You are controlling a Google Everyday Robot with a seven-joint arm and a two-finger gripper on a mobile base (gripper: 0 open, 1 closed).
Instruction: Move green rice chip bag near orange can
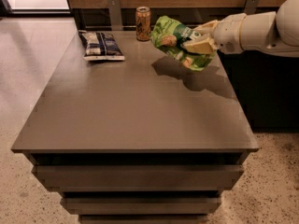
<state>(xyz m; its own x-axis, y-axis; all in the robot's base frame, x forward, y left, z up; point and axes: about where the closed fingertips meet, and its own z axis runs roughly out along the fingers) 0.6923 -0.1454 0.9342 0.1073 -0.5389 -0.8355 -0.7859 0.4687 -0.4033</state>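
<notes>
White arm (261, 29), cream claw (199, 36) upper right

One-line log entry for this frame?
claw: shut on green rice chip bag, over table far right | bag: airborne, just right of orange can | blue-and-white bag: flat, far left | status: not yet released

I see my gripper (198, 43) over the far right of the table (140, 115), holding the rice chip bag (172, 35) aloft just right of the can (143, 24), the smaller bag (100, 45) lying far left
</notes>
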